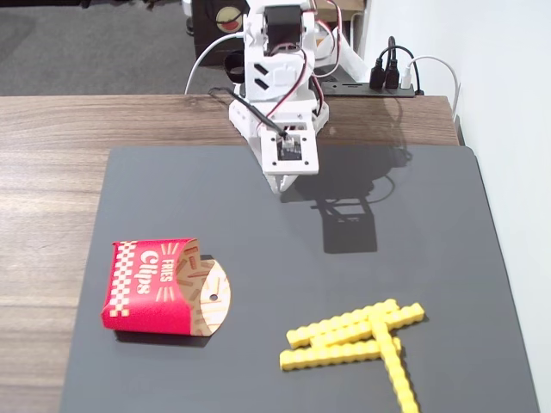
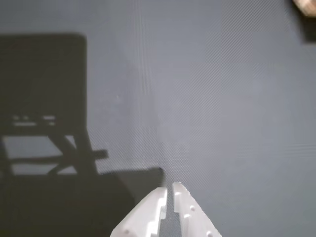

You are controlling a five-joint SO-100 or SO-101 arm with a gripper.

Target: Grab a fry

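Note:
Several yellow crinkle-cut fries (image 1: 353, 335) lie in a loose pile on the dark mat (image 1: 430, 232) at the front right of the fixed view; one fry (image 1: 397, 366) lies crosswise and points toward the front edge. My white gripper (image 1: 282, 183) hangs at the back of the mat, far from the fries, tips pointing down. In the wrist view the gripper (image 2: 169, 189) enters from the bottom edge, jaws nearly together with a narrow slit and nothing between them. No fry shows in the wrist view.
A red "Fries Clips" carton (image 1: 161, 286) lies on its side at the mat's front left. The arm's base (image 1: 275, 60) and cables stand at the back on the wooden table (image 1: 52, 172). A white wall borders the right side.

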